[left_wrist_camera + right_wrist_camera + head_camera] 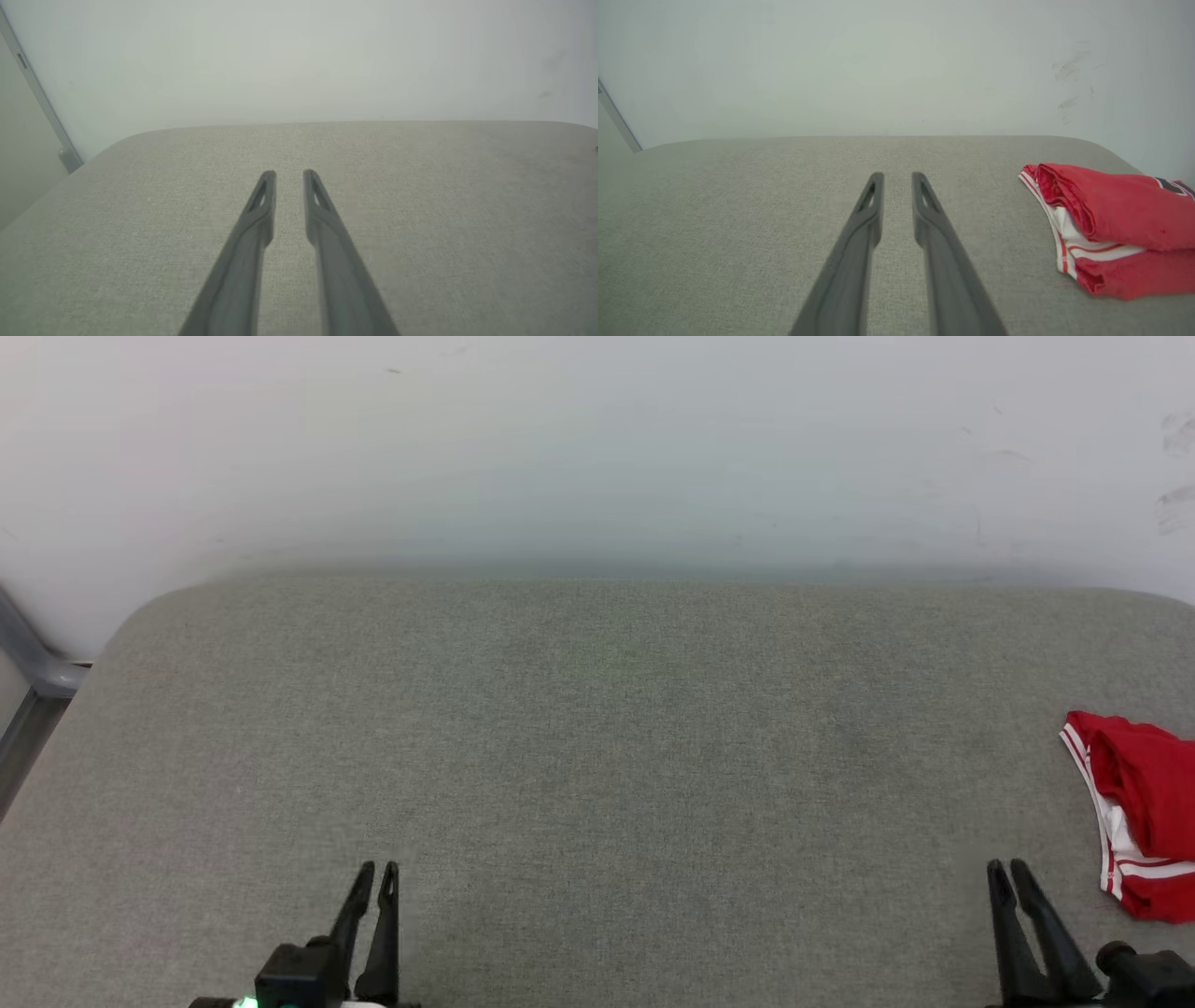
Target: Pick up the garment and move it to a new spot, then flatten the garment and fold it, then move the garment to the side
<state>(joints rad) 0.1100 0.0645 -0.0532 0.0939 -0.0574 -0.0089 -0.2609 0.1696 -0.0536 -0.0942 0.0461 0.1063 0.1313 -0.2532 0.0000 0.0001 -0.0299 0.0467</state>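
Garment [1144, 812] bundled near right gripper [1006, 868], wrist view adds dark label [1172, 185], both jaws parted

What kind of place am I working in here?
Probably an indoor lab or test room: a grey fabric-covered pad set against a plain, scuffed white wall, with a red garment lying at its right edge.

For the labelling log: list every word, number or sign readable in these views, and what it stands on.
No text can be read.
The garment lies on the grey fabric surface; a small dark-and-white mark at its far edge is too small to read.
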